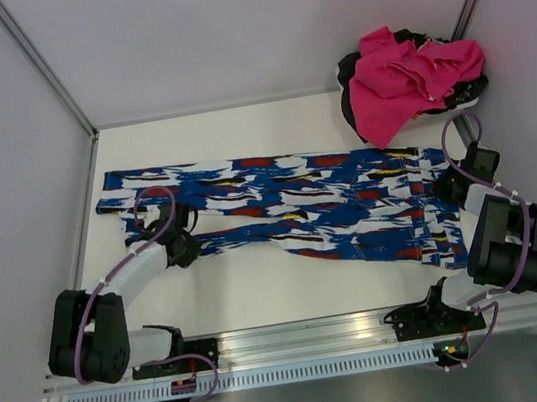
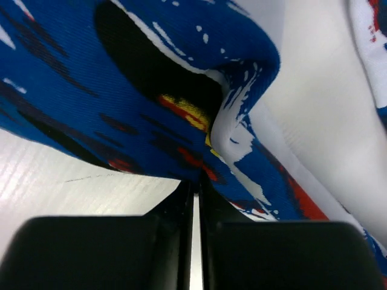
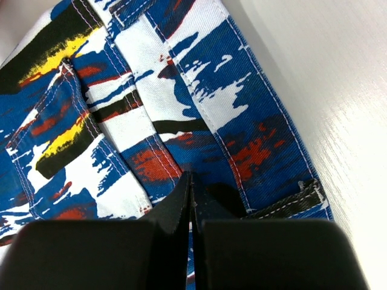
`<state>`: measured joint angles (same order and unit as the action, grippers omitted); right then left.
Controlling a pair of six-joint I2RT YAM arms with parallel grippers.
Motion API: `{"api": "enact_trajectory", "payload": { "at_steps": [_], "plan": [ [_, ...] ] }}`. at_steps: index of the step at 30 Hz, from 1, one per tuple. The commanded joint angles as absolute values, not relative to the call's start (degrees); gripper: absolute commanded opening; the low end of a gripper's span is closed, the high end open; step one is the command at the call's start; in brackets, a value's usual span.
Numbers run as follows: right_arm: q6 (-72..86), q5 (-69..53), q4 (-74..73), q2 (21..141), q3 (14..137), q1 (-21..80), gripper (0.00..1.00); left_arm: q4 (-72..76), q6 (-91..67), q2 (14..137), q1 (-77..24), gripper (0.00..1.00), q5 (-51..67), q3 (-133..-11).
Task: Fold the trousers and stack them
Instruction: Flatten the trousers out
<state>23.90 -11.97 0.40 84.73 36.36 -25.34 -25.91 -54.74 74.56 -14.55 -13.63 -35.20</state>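
The trousers (image 1: 290, 208) lie spread across the table, legs to the left and waistband to the right. My left gripper (image 1: 182, 244) is at the near edge of the lower leg. In the left wrist view its jaws (image 2: 196, 181) stand almost together, pinching a raised fold of the blue fabric (image 2: 151, 90) at their tips. My right gripper (image 1: 445, 187) is over the waistband end. In the right wrist view it (image 3: 191, 175) is shut, its tips down on flat fabric (image 3: 199, 103) near a belt loop and pocket seams, with no cloth bunched between the fingers.
A crumpled pink garment (image 1: 402, 80) lies on something black (image 1: 346, 78) at the back right corner. Grey walls enclose the table on three sides. The aluminium rail (image 1: 309, 336) with the arm bases runs along the near edge.
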Motion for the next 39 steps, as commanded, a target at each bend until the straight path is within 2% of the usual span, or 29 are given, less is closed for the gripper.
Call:
{"api": "enact_trajectory", "payload": {
  "at_steps": [1,5,11,18,20,21,22,24,25,26,27,29,30,31,32,36,39],
  "plan": [
    [23.4,-12.2,1.5,83.4,36.5,-25.4,0.00,-26.8,-53.4,74.2,-14.4,0.02,-18.1,-39.3],
    [23.4,-12.0,1.3,83.5,36.5,-25.4,0.00,-39.0,-46.2,70.2,-14.4,0.02,-21.1,-47.8],
    [22.9,-10.7,0.7,82.9,36.1,-25.5,0.00,-59.7,-31.5,68.5,-14.3,0.02,-15.8,-60.7],
    [22.3,-10.6,0.3,83.7,37.4,-25.4,0.00,-63.8,-31.9,63.8,-14.3,0.04,-7.7,-54.1],
    [22.4,-10.6,0.2,83.3,37.4,-25.4,0.00,-65.4,-33.0,63.3,-14.4,0.24,-7.9,-54.3],
    [22.6,-10.7,0.2,83.3,37.4,-25.4,0.00,-65.6,-33.7,62.8,-14.4,0.59,-9.1,-54.2],
    [22.8,-11.0,0.2,83.3,37.6,-25.4,0.00,-65.7,-33.8,62.8,-14.4,0.78,-9.5,-54.1],
    [23.0,-12.0,-2.1,83.5,38.4,-25.4,0.01,-66.4,-34.7,62.9,-14.4,0.99,-11.0,-54.8],
    [23.6,-12.2,-3.1,83.4,38.9,-25.4,0.10,-66.3,-35.3,62.8,-14.3,1.00,-11.8,-55.6],
    [23.6,-12.9,-4.7,83.0,40.2,-25.4,0.14,-65.9,-35.9,62.8,-14.3,1.00,-12.3,-56.1],
    [23.3,-15.9,-5.3,82.3,40.9,-25.4,0.22,-64.4,-36.7,62.8,-14.2,1.00,-12.3,-56.4],
    [23.1,-18.7,-6.2,79.2,42.3,-25.4,0.29,-62.0,-37.6,63.5,-12.9,1.00,-11.9,-56.8],
    [23.0,-19.9,-6.7,77.8,43.0,-25.3,0.47,-58.7,-38.0,64.2,-12.0,1.00,-11.3,-56.5],
    [22.2,-21.6,-7.3,76.5,43.7,-24.6,0.92,-57.1,-38.1,66.4,-10.5,1.00,-10.4,-56.0],
    [21.5,-22.5,-8.7,73.6,45.5,-24.1,0.98,-56.0,-38.4,67.8,-7.2,1.00,-8.5,-55.9],
    [18.7,-26.1,-13.5,67.3,50.3,-19.8,0.98,-51.9,-41.8,71.5,2.9,1.00,-8.6,-54.5],
    [20.2,-26.3,-12.4,61.9,49.7,-10.8,0.98,-47.0,-42.2,71.6,11.2,0.99,-7.3,-53.3]
  ]
}}
